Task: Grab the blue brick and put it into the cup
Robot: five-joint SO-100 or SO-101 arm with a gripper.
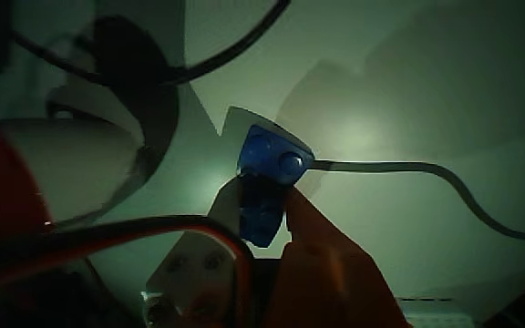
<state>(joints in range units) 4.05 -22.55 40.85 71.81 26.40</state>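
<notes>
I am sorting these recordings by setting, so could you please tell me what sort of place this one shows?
Probably a dim indoor hobby or lab tabletop, though little shows. The wrist view shows a pale, bare surface lit by one soft glow, loose cables trailing across it, and the jaws of the gripper closed on a blue brick.

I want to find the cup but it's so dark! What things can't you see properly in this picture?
- Cup: no cup can be made out in the wrist view; the red and white shape at left is cut off by the edge and blurred.
- Blue brick: its lower part is hidden by the gripper fingers.
- Grey cable: runs off the right edge.
- Table surface: too dim to tell.
</notes>
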